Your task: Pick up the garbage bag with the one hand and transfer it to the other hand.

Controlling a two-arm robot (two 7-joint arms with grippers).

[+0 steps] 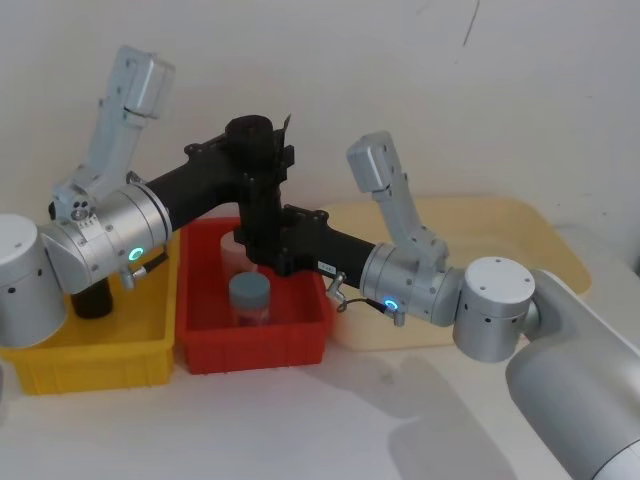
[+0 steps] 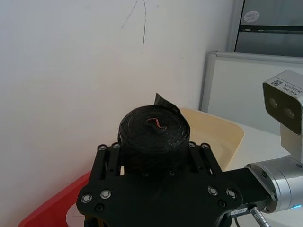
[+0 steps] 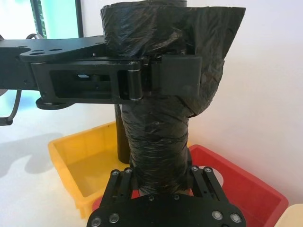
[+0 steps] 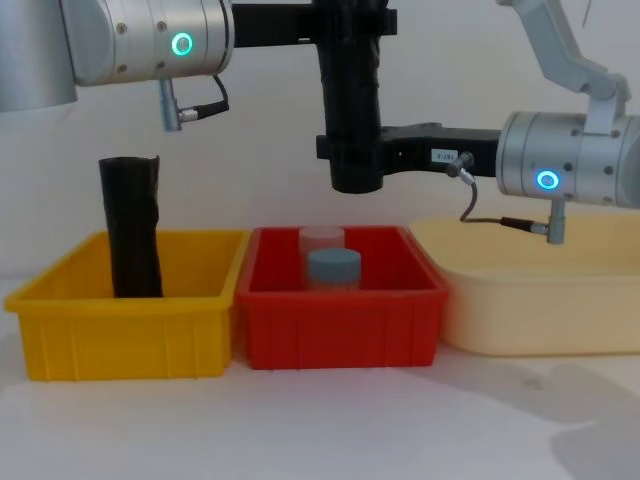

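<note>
White wall (image 4: 250,160) behind, white bench (image 4: 300,430) below. Far left, under the left arm's wrist and well below the left end effector (image 4: 352,20), a yellow bin (image 4: 130,330) sits on the bench. A second black roll (image 4: 132,230) with a notched top stands upright inside it, untouched.

The left end effector reaches in from the left, wrist ring lit green-teal. Its fingers (image 3: 177,75) are pressed together on the upper part of the garbage bag (image 4: 350,90), one each side, just under the top rim. The bag hangs upright in the air, clear of the bench and bins, a loose flap of plastic sticking out near the top.

Straight below both end effectors is a red bin (image 4: 340,325), touching the yellow bin's side. It holds a jar with a grey-blue lid (image 4: 333,268) and a clear container (image 4: 322,238) just behind it, both well below the bag's bottom end.

The right end effector (image 4: 352,152) comes in from the right, white label on its body, wrist ring lit blue. Its fingers (image 3: 201,182) close on the bag's lower part, touching both sides. Under the right arm's wrist, right of the red bin, sits a cream tray (image 4: 540,300).
</note>
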